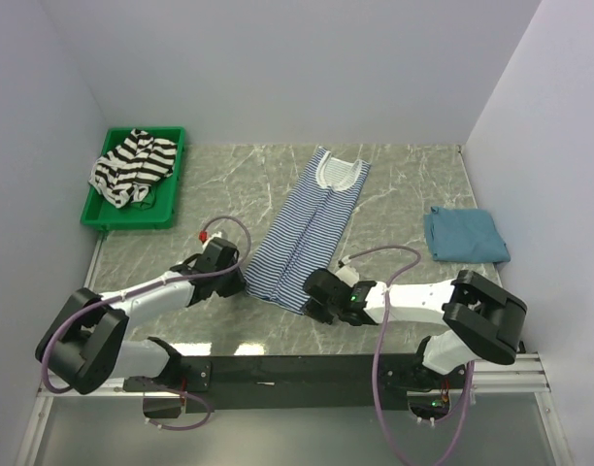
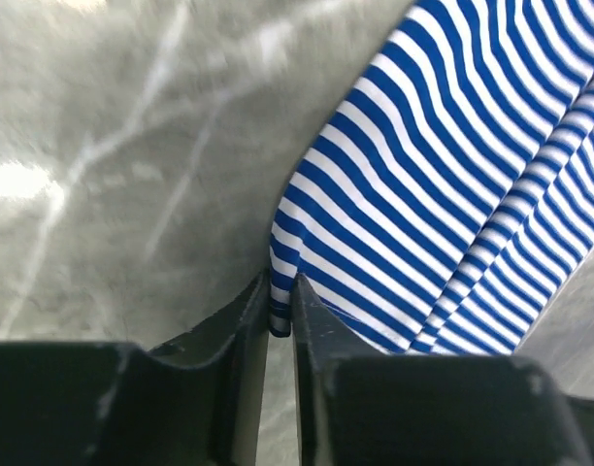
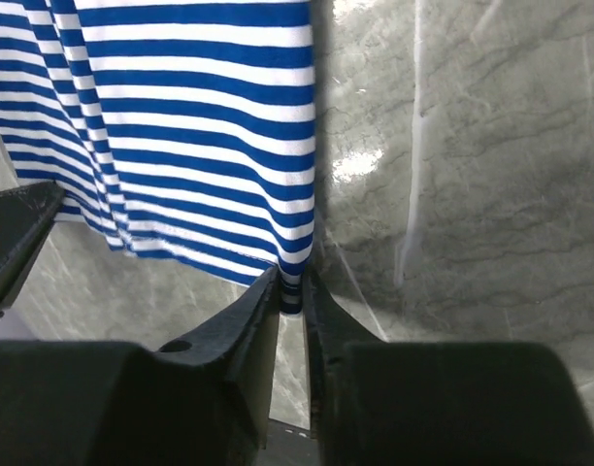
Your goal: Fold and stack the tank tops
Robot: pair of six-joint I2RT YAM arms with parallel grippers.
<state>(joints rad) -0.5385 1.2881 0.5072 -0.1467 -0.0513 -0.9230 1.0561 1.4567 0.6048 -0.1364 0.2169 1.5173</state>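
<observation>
The left gripper (image 2: 280, 301) is clenched on the near left hem corner of the blue-and-white striped tank top (image 2: 423, 194). The right gripper (image 3: 292, 291) pinches the near right corner the same way. In each wrist view only a sliver of cloth shows between the dark fingers, and a large part of the garment fills much of the view beyond them.

From above, at far left, the black-and-white striped tank top (image 1: 132, 167) lies crumpled in a green bin (image 1: 171, 199) – its outline is hard to make out. At centre the blue-and-white top lies lengthwise on the marbled table (image 1: 404, 184), neckline away from the arms, and the gripper bodies hide its near corners. At right, well apart, the teal tank top (image 1: 464, 235) lies folded – its layers cannot be told.
</observation>
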